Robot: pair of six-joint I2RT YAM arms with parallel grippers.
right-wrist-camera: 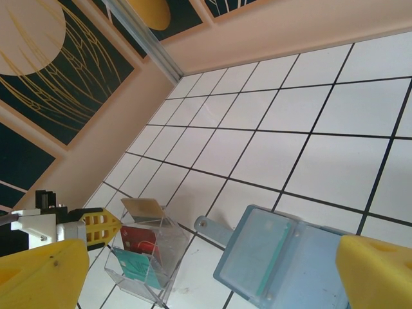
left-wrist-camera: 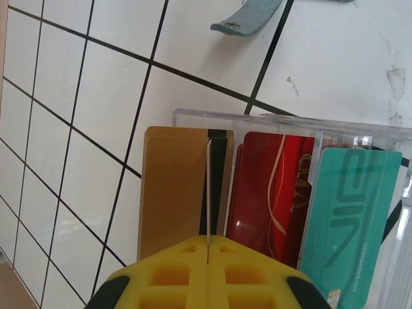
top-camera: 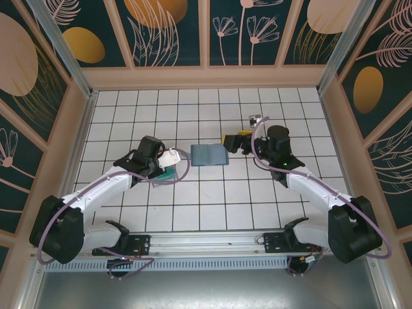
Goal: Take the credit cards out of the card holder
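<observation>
left end effector (left-wrist-camera: 208, 243) clenched on a gold card (left-wrist-camera: 208, 187), edge-on over the tray (left-wrist-camera: 290, 122); it looks thin, stiff, slick, so pinch its short edge. holder (top-camera: 209, 155) lies on the tabletop (top-camera: 129, 116), likely soft; right end effector (top-camera: 237, 139) gapes well above it.

A clear plastic tray (left-wrist-camera: 290, 121) sits on the white-tiled worktop (top-camera: 212, 199), with a teal card (left-wrist-camera: 347, 219) upright in an end compartment. Dark floral wall panels (top-camera: 170, 32) enclose the worktop on three sides.
</observation>
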